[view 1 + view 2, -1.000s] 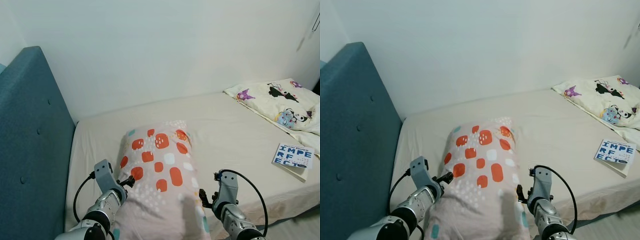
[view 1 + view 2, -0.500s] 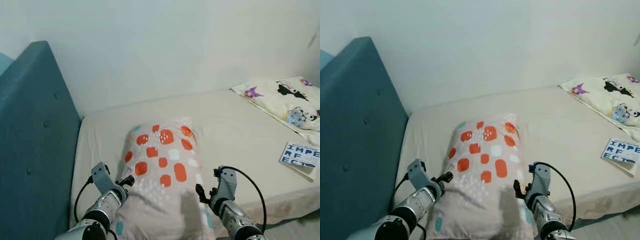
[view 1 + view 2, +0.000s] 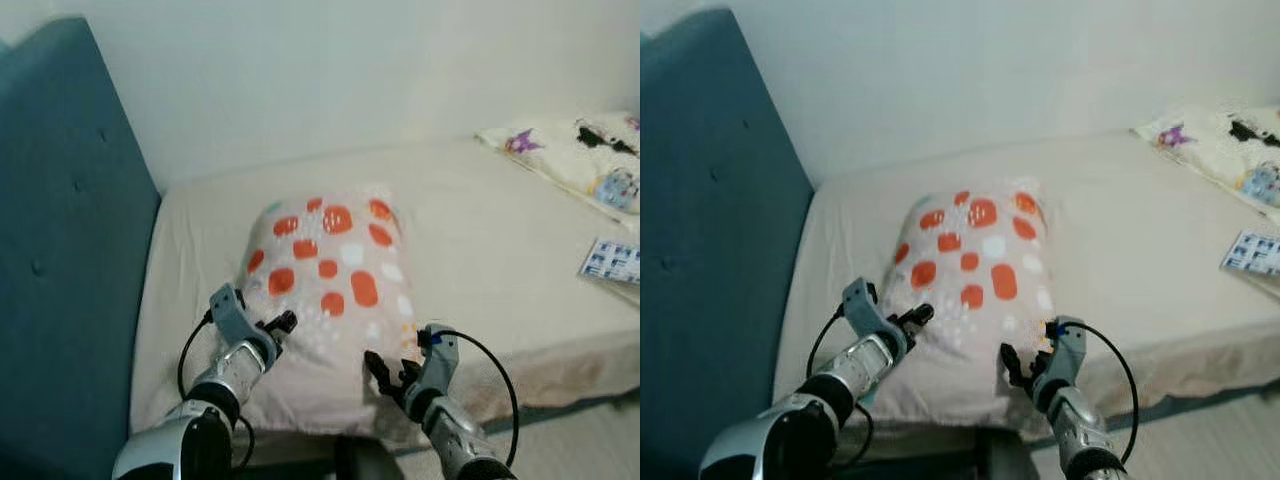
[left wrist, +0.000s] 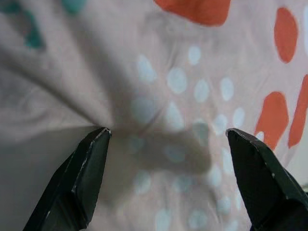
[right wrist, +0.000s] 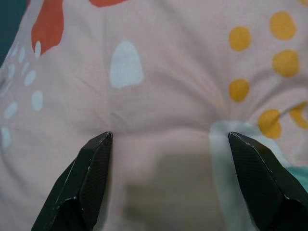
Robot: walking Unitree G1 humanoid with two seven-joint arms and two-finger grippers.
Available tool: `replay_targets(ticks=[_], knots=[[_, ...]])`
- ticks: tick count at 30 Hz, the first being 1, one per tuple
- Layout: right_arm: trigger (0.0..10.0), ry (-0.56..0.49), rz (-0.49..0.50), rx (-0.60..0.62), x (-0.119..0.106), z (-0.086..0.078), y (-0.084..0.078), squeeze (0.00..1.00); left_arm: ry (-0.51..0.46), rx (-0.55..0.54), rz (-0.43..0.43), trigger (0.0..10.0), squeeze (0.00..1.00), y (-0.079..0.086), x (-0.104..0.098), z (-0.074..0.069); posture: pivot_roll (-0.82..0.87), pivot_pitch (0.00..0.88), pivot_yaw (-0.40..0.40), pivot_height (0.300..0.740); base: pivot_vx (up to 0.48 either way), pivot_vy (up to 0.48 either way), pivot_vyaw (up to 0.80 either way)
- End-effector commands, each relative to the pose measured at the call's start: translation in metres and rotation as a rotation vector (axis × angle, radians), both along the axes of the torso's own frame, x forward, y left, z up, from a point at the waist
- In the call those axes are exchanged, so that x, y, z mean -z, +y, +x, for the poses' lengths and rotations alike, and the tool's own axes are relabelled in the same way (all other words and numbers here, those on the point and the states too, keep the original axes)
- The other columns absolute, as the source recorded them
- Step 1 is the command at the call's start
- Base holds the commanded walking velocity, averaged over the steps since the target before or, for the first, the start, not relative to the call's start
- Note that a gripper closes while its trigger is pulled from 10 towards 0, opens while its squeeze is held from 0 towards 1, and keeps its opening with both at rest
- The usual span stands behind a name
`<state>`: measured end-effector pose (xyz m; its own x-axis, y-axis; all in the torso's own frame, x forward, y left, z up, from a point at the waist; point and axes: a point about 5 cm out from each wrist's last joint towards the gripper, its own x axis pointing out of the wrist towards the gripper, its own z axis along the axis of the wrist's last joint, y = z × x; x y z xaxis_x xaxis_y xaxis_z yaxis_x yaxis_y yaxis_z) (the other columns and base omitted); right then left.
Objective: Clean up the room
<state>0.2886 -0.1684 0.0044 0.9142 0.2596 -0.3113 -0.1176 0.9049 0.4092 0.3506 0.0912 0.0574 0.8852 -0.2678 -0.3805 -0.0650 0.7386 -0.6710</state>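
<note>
A plump pale-pink pillow with orange blotches (image 3: 330, 290) lies on the cream-sheeted bed (image 3: 490, 250) beside the teal padded headboard (image 3: 60, 220), the left gripper (image 3: 283, 322) and right gripper (image 3: 385, 372) both spread wide, moving just above its left and right sides

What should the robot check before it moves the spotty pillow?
1. Left gripper at the pillow's left side: ok.
2. Right gripper at its right side: ok.
3. Both grippers open: ok.
4. Cloth actually pinched: not ok, fingers spread above it in both wrist views.
5. Pillow resting on the bed: ok.
6. Book well clear of the pillow: ok.
</note>
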Motion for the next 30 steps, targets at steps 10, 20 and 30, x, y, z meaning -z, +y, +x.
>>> replay_targets(ticks=[10, 20, 30], knots=[[10.0, -0.211, 0.181, -0.090, -0.026, -0.016, 0.015, 0.00, -0.127, 0.035, 0.071, 10.0, 0.00, -0.001, -0.035, 0.022, -0.25, 0.271, 0.060, 0.580, 0.000, 0.000, 0.00], [10.0, -0.197, 0.162, -0.127, -0.024, -0.035, 0.012, 0.00, -0.444, 0.012, 0.246, 10.0, 0.00, 0.029, -0.102, 0.051, -0.25, 0.295, 0.055, 0.580, 0.000, 0.000, 0.00], [10.0, -0.131, 0.150, -0.086, -0.019, -0.050, 0.010, 0.00, -0.403, 0.106, 0.592, 10.0, 0.00, 0.056, -0.078, 0.042, -0.27, 0.325, 0.049, 0.580, 0.000, 0.000, 0.00]])
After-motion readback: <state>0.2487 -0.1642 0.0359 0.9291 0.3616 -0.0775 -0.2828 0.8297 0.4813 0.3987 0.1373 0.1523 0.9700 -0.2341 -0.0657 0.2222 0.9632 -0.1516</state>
